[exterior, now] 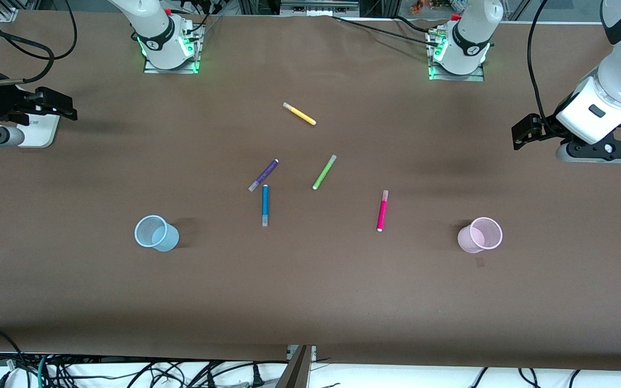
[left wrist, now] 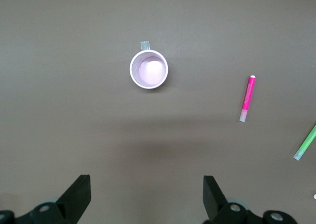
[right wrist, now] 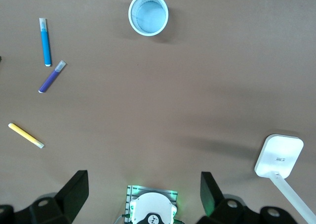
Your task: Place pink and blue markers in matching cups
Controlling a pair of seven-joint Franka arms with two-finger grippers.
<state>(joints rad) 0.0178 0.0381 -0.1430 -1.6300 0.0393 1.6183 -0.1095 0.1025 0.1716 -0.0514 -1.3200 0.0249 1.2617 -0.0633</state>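
The blue marker (exterior: 265, 205) lies flat near the table's middle, the pink marker (exterior: 382, 210) beside it toward the left arm's end. The pale blue cup (exterior: 166, 240) stands upright and empty toward the right arm's end. The pale pink cup (exterior: 469, 241) stands upright and empty toward the left arm's end. My left gripper (exterior: 526, 132) hangs open and empty over the left arm's end; its wrist view shows the pink cup (left wrist: 149, 69) and pink marker (left wrist: 247, 99). My right gripper (exterior: 54, 102) hangs open and empty over the right arm's end; its wrist view shows the blue cup (right wrist: 148, 14) and blue marker (right wrist: 45, 42).
A purple marker (exterior: 263, 175) lies touching or almost touching the blue marker's end farther from the front camera. A lime-green marker (exterior: 324, 172) and a yellow marker (exterior: 299, 113) lie farther from the camera. A white device (exterior: 38, 129) sits under the right gripper.
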